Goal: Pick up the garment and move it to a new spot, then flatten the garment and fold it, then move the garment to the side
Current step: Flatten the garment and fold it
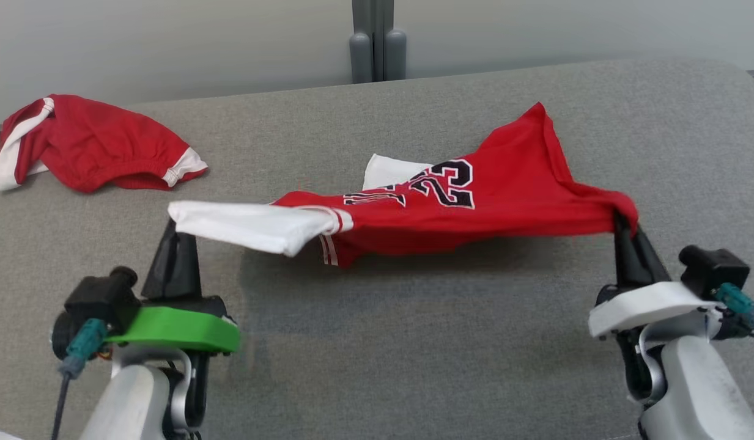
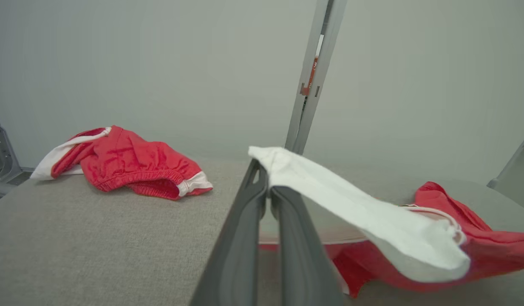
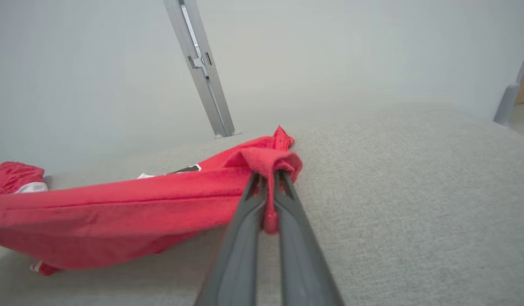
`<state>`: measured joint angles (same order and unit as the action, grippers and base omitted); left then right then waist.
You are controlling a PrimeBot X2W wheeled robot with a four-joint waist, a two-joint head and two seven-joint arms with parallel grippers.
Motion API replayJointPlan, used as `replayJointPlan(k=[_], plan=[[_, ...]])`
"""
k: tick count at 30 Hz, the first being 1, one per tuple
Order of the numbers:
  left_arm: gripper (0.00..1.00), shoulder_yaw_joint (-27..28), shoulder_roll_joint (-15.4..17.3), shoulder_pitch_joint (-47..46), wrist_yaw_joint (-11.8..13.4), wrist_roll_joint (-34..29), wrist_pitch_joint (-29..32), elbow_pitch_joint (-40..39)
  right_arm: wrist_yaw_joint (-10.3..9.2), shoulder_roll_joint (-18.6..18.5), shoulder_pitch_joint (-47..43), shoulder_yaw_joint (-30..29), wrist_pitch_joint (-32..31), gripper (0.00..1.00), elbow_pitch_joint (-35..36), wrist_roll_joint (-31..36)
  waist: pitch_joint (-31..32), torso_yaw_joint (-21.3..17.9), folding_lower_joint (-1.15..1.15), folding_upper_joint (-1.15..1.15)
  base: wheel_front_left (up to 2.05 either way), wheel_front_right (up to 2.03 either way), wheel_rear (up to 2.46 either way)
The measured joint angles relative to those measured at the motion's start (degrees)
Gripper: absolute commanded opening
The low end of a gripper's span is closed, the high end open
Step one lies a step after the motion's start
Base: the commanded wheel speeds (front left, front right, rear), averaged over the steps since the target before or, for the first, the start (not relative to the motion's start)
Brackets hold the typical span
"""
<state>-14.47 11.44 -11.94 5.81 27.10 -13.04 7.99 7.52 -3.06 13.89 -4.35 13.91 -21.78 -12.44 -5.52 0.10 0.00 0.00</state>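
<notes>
Grey table (image 1: 377,342), jersey (image 1: 511,195) ends clamped, shorts (image 1: 95,143) at far-left edge

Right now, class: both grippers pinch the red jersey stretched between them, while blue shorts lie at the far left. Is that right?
No: the shorts are red with white trim, not blue, as the head view shows. The jersey part stands.
</notes>
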Motion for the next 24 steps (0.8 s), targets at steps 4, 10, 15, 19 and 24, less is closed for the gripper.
replayJointPlan(k=[4,10,15,19,24], plan=[[0.00,0.5,2.6,-3.8,0.3,-2.4,0.5,-7.3,0.00,-0.4,0.5,-2.0,0.4,0.00,11.6,1.6,1.2,-0.5,0.00,0.00,0.00,0.00,0.00],[0.00,1.4,6.7,-10.5,1.0,-5.9,4.4,-22.0,0.00,-0.3,-1.0,-4.2,-1.9,0.00,32.0,3.2,2.7,-1.4,0.00,0.00,0.00,0.00,0.00],[0.00,1.5,10.8,-16.5,0.8,-8.7,11.2,-33.2,0.00,0.0,-2.6,-6.1,-7.5,0.00,46.6,3.0,2.5,-2.3,0.00,0.00,0.00,0.00,0.00],[0.00,0.9,12.8,-20.5,0.0,-9.7,16.2,-36.4,-0.01,0.0,-3.1,-7.1,-11.7,0.00,52.9,2.8,1.1,-2.8,0.00,0.00,0.00,0.00,0.00],[0.00,-0.9,12.9,-25.0,-1.4,-9.5,19.2,-33.5,-0.01,0.1,-2.5,-7.3,-15.0,0.00,52.8,1.0,-1.9,-3.2,0.00,0.00,0.00,0.00,0.00]])
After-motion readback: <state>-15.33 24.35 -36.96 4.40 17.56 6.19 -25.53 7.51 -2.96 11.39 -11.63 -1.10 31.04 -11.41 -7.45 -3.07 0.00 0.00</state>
